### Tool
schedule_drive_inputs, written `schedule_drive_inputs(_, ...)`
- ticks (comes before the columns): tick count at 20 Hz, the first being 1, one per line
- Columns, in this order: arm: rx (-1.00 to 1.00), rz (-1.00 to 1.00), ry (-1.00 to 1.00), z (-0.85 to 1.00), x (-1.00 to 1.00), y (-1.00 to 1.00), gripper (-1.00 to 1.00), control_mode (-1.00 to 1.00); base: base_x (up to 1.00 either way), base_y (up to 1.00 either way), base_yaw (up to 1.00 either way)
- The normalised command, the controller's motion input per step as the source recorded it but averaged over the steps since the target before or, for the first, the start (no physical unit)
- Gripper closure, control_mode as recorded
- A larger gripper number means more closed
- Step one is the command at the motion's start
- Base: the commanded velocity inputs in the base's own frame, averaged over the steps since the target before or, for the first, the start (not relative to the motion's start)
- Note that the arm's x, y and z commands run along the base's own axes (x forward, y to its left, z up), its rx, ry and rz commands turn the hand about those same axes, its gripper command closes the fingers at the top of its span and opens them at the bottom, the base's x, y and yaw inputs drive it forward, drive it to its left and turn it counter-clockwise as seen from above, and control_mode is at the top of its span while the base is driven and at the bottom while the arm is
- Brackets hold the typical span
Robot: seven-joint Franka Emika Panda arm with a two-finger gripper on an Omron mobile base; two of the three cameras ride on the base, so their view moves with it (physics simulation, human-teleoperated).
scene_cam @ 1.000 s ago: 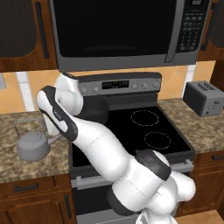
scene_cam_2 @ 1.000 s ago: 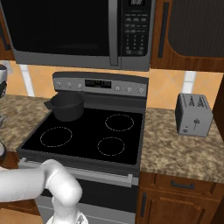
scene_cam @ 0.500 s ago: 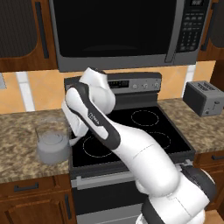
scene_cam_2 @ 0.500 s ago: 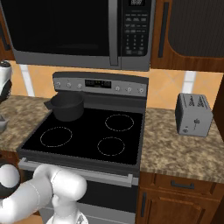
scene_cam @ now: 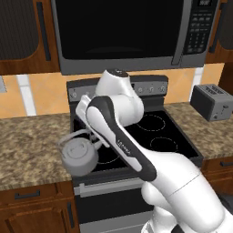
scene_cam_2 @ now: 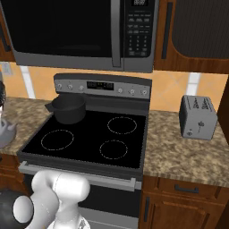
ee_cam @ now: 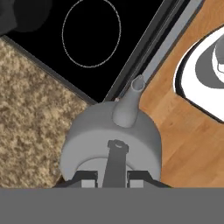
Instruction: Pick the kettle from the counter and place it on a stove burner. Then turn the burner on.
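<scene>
The grey metal kettle [scene_cam: 80,157] hangs in the air by the stove's front left corner, just off the counter [scene_cam: 29,145]. In the hand view my gripper [ee_cam: 113,176] is shut on the thin handle of the kettle [ee_cam: 111,138], whose spout points away toward the floor and the stove's front edge. Beyond the kettle lies a white stove burner ring [ee_cam: 91,33] on the black cooktop. From the right base view a sliver of the kettle [scene_cam_2: 6,132] shows at the left edge, near the front left burner [scene_cam_2: 57,139].
A dark saucepan [scene_cam_2: 68,108] sits on the rear left burner. Two more burner rings [scene_cam_2: 113,149] [scene_cam_2: 122,125] lie bare on the right. A toaster [scene_cam: 211,102] stands on the right counter. The microwave [scene_cam: 123,32] hangs above the stove's control panel [scene_cam_2: 103,85].
The arm has swung to the right with the kettle, carrying it from over the left counter to the stove's front left corner. The gripper has stayed shut.
</scene>
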Motion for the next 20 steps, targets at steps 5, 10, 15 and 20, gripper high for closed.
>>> schedule_drive_inputs(5,-0.12,0.25,-0.17,0.33,0.02,-0.42,1.0,-1.0,0.0,0.0,0.0)
schedule_drive_inputs(10,0.0,0.2,-0.12,0.0,0.34,-0.77,1.0,-1.0,0.0,0.0,0.0)
schedule_drive_inputs(15,0.0,0.18,-0.15,0.0,0.18,-0.94,1.0,-1.0,0.0,0.0,0.0)
schedule_drive_inputs(20,0.0,0.19,-0.01,0.0,0.28,-0.87,1.0,-1.0,0.0,0.0,0.0)
